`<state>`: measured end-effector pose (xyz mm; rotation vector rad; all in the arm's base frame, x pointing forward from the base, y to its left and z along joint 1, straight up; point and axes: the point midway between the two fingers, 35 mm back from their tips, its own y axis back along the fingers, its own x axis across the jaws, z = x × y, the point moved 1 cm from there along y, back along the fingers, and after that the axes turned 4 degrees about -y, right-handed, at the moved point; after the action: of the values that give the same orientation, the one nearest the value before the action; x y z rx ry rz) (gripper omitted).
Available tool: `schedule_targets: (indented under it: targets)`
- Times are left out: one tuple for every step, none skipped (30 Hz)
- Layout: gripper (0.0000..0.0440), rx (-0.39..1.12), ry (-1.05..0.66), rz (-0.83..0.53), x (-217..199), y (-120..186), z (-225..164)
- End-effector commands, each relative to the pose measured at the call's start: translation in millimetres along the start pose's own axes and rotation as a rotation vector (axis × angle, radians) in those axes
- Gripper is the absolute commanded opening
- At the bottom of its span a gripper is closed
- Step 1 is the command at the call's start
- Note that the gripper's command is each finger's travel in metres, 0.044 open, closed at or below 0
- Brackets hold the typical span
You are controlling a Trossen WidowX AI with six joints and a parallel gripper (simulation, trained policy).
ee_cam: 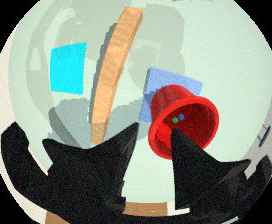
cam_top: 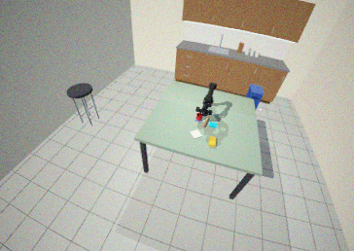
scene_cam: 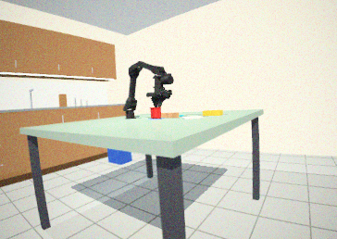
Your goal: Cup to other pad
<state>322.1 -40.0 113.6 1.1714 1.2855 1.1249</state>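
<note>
The red cup (cam_top: 198, 117) (scene_cam: 156, 113) (ee_cam: 163, 102) stands upright on the blue pad (ee_cam: 159, 78), towards one edge of it. A green marble (ee_cam: 175, 120) and a blue marble (ee_cam: 181, 117) show inside the cup. The cyan pad (cam_top: 213, 125) (ee_cam: 67, 70) lies apart, on the other side of a wooden bar. My gripper (scene_cam: 157, 106) (ee_cam: 155, 129) is partly open and holds nothing. It hangs just above the cup; in the wrist view the right fingertip overlaps the cup's mouth and the left fingertip is outside the rim. Whether a finger touches the cup cannot be told.
The wooden bar (cam_top: 206, 122) (scene_cam: 170, 115) (ee_cam: 109, 75) lies between the two pads. A white square (cam_top: 195, 134) and a yellow block (cam_top: 212, 142) (scene_cam: 213, 113) lie farther from the arm's base on the green table (cam_top: 165, 125) (scene_cam: 106, 133).
</note>
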Motion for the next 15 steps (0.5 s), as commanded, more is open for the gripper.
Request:
schedule_targets:
  targets:
    - [0.0165,0.026,0.034,0.000,-2,-17,-3]
    - [0.0167,0.029,0.044,0.002,-3,-21,-3]
    - [0.0168,0.032,0.054,0.005,-3,-25,-3]
    - [0.0169,0.034,0.065,0.007,-3,-29,-3]
    - [0.0170,0.036,0.077,0.010,-3,-32,-4]
    - [0.0170,0.038,0.090,0.014,-3,-36,-4]
    - [0.0170,0.040,0.103,0.018,-2,-40,-4]
    - [0.0164,0.040,0.118,0.021,-2,-43,-4]
    - [0.0141,0.041,0.133,0.023,-2,-46,-4]
    - [0.0117,0.041,0.149,0.024,-2,-48,-4]
    - [0.0094,0.043,0.166,0.024,-2,-51,-5]
    - [0.0067,0.045,0.183,0.024,-3,-53,-5]
    - [0.0041,0.048,0.200,0.025,-3,-55,-6]
    - [0.0015,0.051,0.216,0.026,-4,-56,-6]
    - [0.0000,0.054,0.232,0.028,-4,-58,-7]
